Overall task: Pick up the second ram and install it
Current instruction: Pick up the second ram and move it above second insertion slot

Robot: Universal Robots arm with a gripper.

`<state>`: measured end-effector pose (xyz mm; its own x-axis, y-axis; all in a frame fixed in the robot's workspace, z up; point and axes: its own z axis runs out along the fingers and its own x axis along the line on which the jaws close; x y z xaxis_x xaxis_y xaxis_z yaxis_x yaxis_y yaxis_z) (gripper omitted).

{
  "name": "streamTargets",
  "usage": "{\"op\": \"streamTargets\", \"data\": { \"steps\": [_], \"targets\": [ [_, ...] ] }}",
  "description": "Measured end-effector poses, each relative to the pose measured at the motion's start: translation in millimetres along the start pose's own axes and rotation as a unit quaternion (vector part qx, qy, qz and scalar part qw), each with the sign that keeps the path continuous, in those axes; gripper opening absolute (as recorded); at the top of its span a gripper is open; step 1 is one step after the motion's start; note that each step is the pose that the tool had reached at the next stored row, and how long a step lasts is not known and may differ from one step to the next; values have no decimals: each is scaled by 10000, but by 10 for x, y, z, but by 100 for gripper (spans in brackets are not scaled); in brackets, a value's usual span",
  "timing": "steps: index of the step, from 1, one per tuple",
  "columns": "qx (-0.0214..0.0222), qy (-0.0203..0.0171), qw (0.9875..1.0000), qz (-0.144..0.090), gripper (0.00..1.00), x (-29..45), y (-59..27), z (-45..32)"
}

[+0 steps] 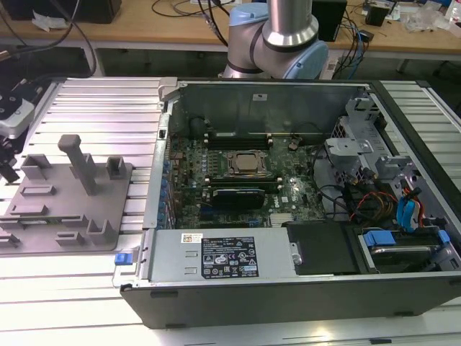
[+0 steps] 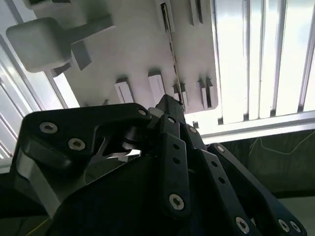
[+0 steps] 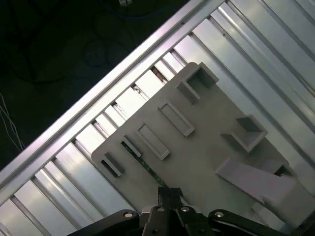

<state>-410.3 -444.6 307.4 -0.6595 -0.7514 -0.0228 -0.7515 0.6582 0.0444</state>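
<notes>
Second ram: thin green strip standing on edge in gray fixture, beside row of small blocks along fixture's edge. Gripper right at ram's near end; shut, holding nothing. Fixture on slatted table, at exterior view's left of open computer case.
</notes>
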Motion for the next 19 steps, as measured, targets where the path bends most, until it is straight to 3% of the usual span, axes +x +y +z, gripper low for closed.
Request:
{"op": "streamTargets", "data": {
  "steps": [3, 6, 8, 11, 12, 13, 15, 17, 18, 19],
  "targets": [
    [-9, 17, 9992, -389, 8, 0, -1, 12],
    [-19, 36, 9967, -810, 8, 0, -1, 25],
    [-27, 53, 9927, -1203, 8, 1, -2, 39],
    [-39, 76, 9853, -1706, 8, 1, -3, 57],
    [-44, 85, 9811, -1932, 8, 1, -4, 66],
    [-48, 92, 9779, -2086, 8, 1, -4, 72],
    [-53, 103, 9723, -2335, 8, 2, -4, 82],
    [-58, 112, 9674, -2528, 8, 2, -5, 90],
    [-62, 120, 9625, -2709, 8, 2, -5, 97],
    [-68, 132, 9544, -2980, 8, 2, -5, 109]
  ]
}}
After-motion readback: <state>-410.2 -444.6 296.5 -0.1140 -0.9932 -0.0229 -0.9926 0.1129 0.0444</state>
